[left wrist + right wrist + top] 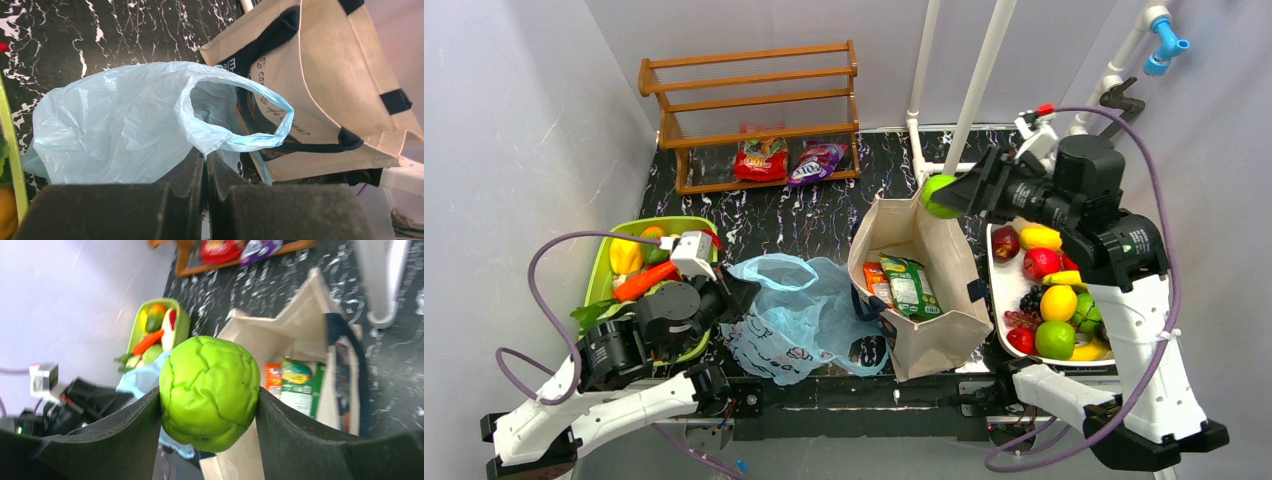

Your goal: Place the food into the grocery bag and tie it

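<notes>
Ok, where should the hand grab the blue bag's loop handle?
Probably pinch the thin band of the loop handle on the blue bag. It stands open like a ring, so one finger can slip inside and one stay outside. Come from above, on the side away from the beige tote, which crowds it.

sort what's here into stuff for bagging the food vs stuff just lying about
For the job: grocery bag, pinched by left gripper; green fruit in right gripper; snack packets; canvas tote.
Lying about: wooden rack; vegetable bin.
</notes>
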You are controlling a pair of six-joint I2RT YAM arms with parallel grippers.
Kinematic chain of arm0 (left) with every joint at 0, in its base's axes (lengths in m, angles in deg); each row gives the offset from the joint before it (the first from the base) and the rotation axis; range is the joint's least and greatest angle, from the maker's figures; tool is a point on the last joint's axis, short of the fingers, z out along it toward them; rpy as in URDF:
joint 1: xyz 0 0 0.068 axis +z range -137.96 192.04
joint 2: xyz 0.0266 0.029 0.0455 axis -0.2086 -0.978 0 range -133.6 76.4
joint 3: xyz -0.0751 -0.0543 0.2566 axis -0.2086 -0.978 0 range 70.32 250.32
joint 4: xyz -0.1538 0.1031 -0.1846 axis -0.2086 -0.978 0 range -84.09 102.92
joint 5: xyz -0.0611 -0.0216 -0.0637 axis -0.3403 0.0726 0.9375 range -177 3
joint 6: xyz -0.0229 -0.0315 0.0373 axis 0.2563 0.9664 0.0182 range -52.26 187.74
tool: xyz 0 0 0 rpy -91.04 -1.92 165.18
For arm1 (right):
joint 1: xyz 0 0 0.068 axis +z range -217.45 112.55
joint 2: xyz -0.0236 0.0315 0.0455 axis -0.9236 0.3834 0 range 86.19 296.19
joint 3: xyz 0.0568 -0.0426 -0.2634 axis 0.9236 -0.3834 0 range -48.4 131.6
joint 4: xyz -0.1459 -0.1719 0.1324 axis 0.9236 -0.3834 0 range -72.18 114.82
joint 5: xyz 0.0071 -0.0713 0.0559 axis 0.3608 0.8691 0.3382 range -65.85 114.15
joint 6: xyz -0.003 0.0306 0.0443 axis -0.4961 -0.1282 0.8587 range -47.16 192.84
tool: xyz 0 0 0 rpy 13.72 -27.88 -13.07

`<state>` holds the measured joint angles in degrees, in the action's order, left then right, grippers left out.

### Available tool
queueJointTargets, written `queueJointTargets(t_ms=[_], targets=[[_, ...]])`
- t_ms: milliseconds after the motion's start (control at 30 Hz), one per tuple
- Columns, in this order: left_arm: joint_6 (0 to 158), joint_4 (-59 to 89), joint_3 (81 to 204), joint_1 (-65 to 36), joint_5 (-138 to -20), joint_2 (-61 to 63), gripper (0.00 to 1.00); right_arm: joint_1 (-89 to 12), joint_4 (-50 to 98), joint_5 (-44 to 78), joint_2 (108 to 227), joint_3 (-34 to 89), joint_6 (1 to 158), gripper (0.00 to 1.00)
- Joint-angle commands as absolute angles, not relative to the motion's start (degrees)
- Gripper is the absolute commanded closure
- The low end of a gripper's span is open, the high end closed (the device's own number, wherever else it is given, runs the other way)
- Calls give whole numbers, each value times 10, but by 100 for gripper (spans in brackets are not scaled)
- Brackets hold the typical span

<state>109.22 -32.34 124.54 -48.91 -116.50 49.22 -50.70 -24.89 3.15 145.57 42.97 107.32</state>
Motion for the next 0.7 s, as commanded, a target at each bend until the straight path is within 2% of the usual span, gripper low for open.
queueJointTargets(t_ms=[0, 133, 300, 667], targets=[[1127, -357, 1266, -491, -1222, 516, 100, -397, -195, 35, 1466, 440, 1064, 60], [1159, -372, 1259, -491, -1240, 540, 100, -263, -173, 80, 1484, 421, 1049, 60], [1186, -388, 1252, -491, -1252, 558, 100, -156, -136, 123, 1517, 385, 1060, 60], [1219, -409, 1257, -491, -1278, 579, 100, -61, -84, 178, 1626, 363, 1102, 59]])
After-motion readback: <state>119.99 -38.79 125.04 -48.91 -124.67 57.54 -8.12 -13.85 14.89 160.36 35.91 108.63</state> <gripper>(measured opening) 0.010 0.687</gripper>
